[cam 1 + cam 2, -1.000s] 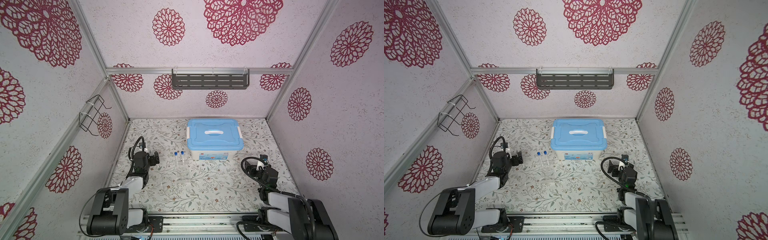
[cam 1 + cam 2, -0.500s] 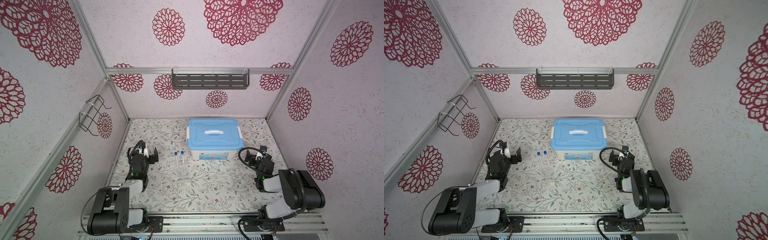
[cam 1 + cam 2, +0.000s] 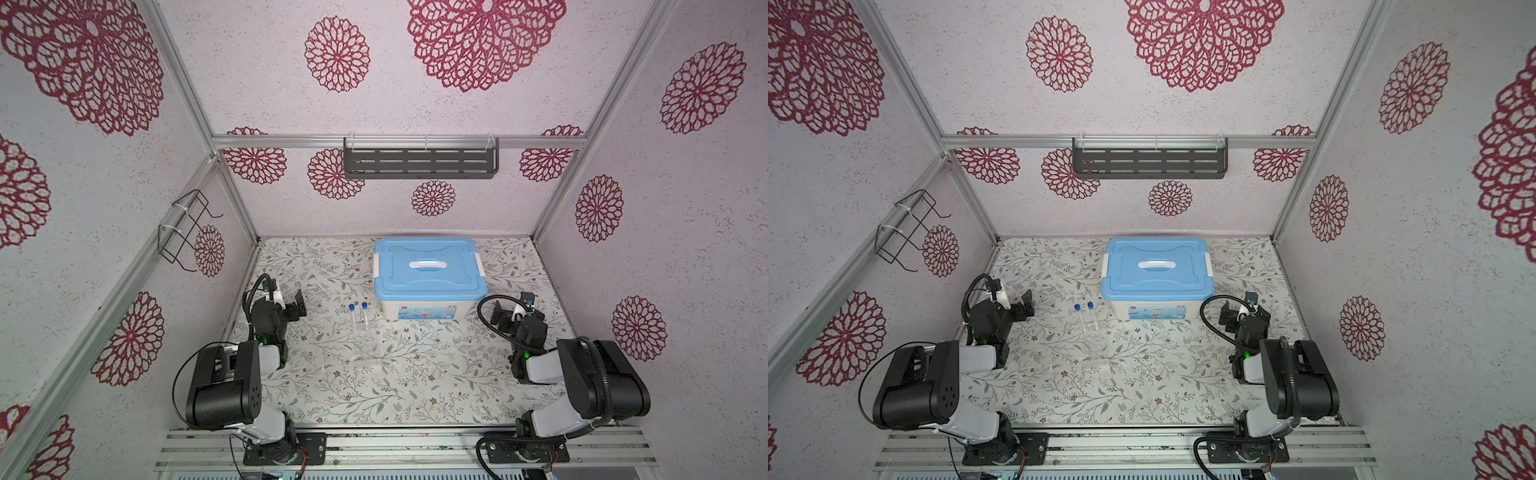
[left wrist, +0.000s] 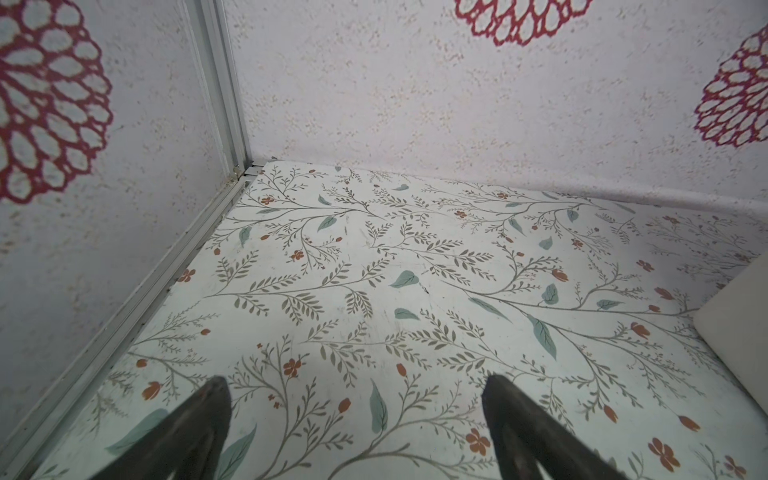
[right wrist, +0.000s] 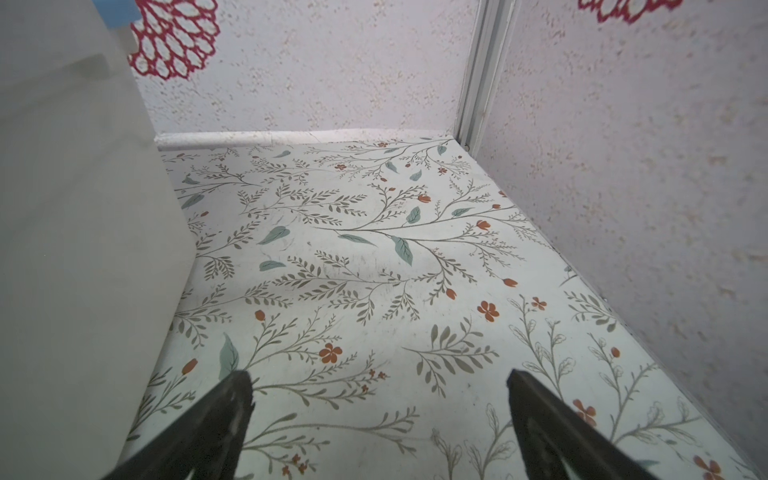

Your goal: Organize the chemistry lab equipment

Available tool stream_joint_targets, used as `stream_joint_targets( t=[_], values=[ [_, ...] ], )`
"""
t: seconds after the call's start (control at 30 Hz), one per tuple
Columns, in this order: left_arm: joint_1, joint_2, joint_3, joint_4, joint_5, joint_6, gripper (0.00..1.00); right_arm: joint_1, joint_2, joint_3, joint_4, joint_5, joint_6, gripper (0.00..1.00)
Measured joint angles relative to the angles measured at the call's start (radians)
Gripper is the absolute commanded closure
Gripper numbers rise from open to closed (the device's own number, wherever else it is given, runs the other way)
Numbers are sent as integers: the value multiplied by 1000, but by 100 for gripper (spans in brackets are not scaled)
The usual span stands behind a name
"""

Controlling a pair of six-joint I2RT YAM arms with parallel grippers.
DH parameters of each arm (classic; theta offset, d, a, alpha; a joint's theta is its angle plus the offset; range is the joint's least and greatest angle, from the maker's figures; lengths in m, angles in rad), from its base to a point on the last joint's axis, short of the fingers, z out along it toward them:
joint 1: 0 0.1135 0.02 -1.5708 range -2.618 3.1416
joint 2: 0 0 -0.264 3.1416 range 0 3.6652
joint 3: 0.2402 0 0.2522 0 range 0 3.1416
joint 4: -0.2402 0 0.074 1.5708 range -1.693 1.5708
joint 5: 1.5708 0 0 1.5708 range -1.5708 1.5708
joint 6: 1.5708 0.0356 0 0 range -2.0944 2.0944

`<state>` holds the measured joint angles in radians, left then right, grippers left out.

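Tubes: the two slim clear tubes (image 3: 358,319) are standing blue caps up on the floral table (image 3: 415,395), just beside the front left corner of the tub (image 3: 428,282).
Tube stand: the clear tube stand (image 3: 366,353) is showing only faintly at the foot of the tubes. You cannot tell whether they are seated in it or just resting against it.
Bowl and dish: neither is showing in any view.
Left gripper: the left gripper (image 3: 296,306) is hovering near the left wall, well apart from the tubes, its fingers (image 4: 216,399) spread wide and holding nothing.
Right gripper: the right gripper (image 3: 500,318) is sitting by the tub's right side, jaws equally wide and empty.
Handling: you are likely dealing with light, stiff, slick plastic. The tubes are probably going to tip or roll at a nudge.
Hold point: you are best taking a tube just under its cap, squeezing across the barrel. The stand is probably better taken by an edge wall.
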<state>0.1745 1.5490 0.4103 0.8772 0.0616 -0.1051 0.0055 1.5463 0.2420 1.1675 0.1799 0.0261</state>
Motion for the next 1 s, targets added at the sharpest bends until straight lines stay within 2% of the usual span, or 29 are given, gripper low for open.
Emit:
stream_joint_targets(
  t=[1.0],
  values=[
    [3,0,0,0,20,-12,3,0,0,0,-7,0,0,1]
  ],
)
